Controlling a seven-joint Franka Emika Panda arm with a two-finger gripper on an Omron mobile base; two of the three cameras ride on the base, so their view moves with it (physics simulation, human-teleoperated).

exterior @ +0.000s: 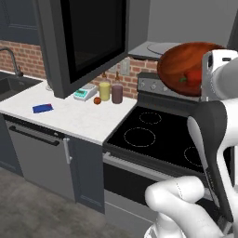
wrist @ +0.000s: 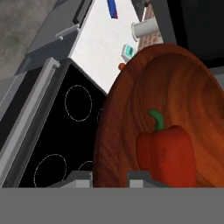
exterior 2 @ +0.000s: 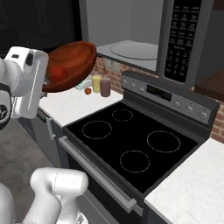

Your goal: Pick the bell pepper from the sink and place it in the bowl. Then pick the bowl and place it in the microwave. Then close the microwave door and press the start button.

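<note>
My gripper (wrist: 110,177) is shut on the rim of the reddish-brown bowl (wrist: 175,100), one fingertip on each side of the rim. The bowl (exterior: 183,65) hangs tilted in the air above the back of the stove, just in front of the microwave (exterior 2: 131,48), whose pale interior and glass turntable (exterior 2: 133,50) are exposed. The red bell pepper (wrist: 166,153) with its green stem lies inside the bowl (exterior 2: 72,61) and shows there as bell pepper (exterior: 193,76). The microwave door (exterior: 88,37) stands swung open to the left. The black sink (exterior: 11,86) is at the far left.
A black glass-top stove (exterior 2: 131,140) lies below the bowl. On the white counter (exterior: 69,116) stand a yellow cup (exterior: 105,90), a maroon cup (exterior: 117,94), a tiny red fruit (exterior: 97,100), a teal scale (exterior: 85,93) and a blue sponge (exterior: 42,108).
</note>
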